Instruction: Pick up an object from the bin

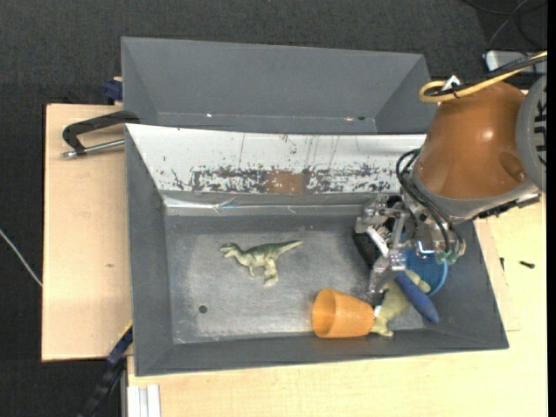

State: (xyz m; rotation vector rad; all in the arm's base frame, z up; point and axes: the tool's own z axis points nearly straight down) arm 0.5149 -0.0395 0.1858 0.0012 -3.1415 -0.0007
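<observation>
The grey bin (148, 259) holds a pale olive dinosaur (261, 257), an orange cup (340, 314) and a blue piece (420, 301).

One dinosaur (261, 255), one orange cup (341, 314), one yellowish toy (388, 314), two blue things (420, 302) (half hidden).

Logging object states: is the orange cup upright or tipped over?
Tipped. The orange cup lies on its side, its tapered wall showing lengthwise, wide end to the left.
</observation>
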